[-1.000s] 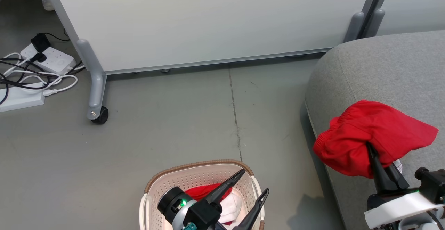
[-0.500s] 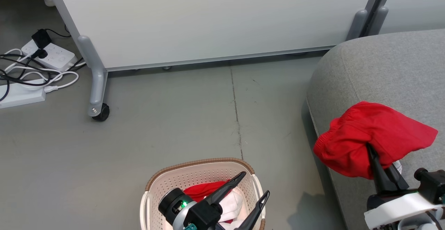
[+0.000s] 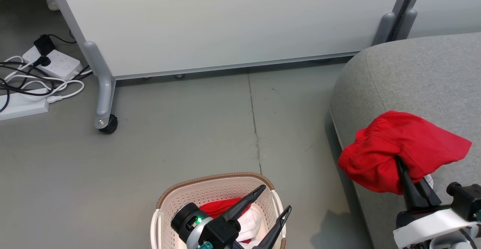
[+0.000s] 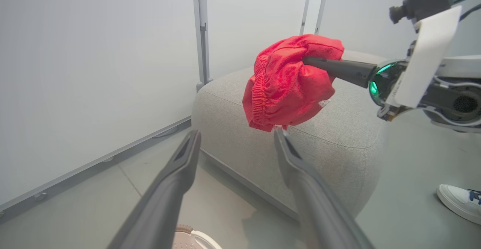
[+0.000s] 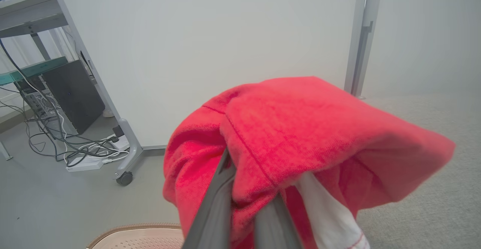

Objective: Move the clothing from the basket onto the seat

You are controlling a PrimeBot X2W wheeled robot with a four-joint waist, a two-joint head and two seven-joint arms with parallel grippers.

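My right gripper is shut on a plain bright red piece of clothing, bunched and hanging over the near left corner of the grey seat. A white bit peeks out under it. In the left wrist view the red clothing hangs just above the seat. The cream basket stands on the floor at the bottom centre, with red clothing and white fabric inside. Above it my left gripper is open and holds nothing.
A pale wheeled partition panel runs across the back, with a caster at its left leg. Power strips and cables lie on the floor at far left. A shoe shows beside the seat. A computer tower stands behind the panel.
The head view has shifted slightly. Both arms and the clothing hold the same places.
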